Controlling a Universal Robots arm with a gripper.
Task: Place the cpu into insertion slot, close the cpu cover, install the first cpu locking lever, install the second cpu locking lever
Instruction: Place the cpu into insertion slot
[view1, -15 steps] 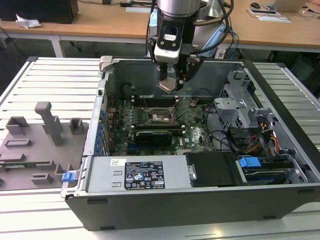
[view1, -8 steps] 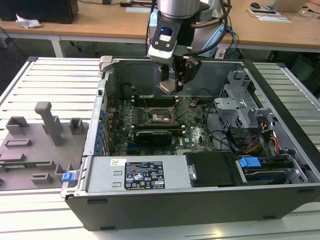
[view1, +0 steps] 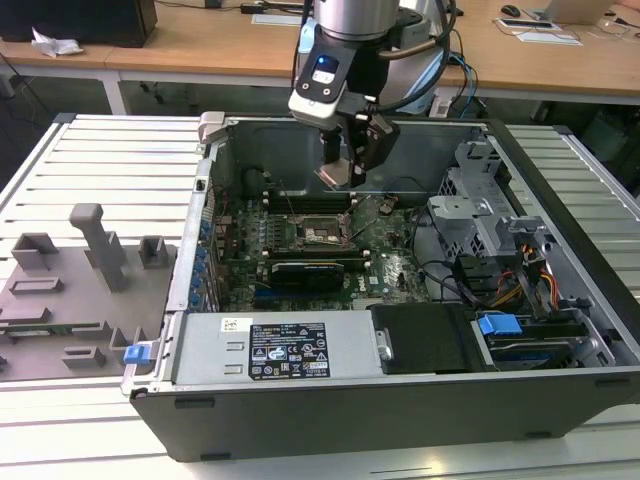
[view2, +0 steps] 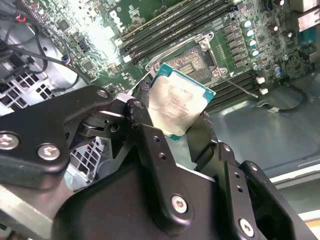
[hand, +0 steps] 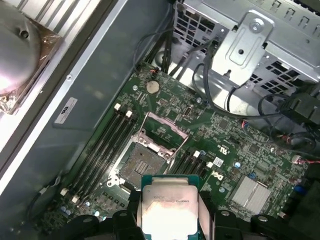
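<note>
At the bench's left edge in the exterior view lies a grey fixture tray (view1: 70, 290). The open computer case (view1: 400, 420) takes up the middle of the bench. Inside it, toward the far wall, the hand (view1: 340, 170) hangs above the motherboard (view1: 390, 260), clamped on the cpu (view1: 335, 176). Both wrist views show the fingers (view2: 142, 115) pressing on two opposite edges of the cpu (view2: 177, 105), with its dull metal top facing the camera.

The chip is in the air and clear of the board, with the insertion slot (hand: 145, 162) bare below it. The cpu cover (hand: 166, 125) stands tipped open at the slot's side. At the case's right end sits the drive cage (view1: 480, 215).

The chip is probably light, thin and rigid. Its smooth lid could slide under a weak pinch, and its underside and the slot's pin field look easy to damage. Its bare side edges, where the fingers now sit, seem the right place to hold it.
</note>
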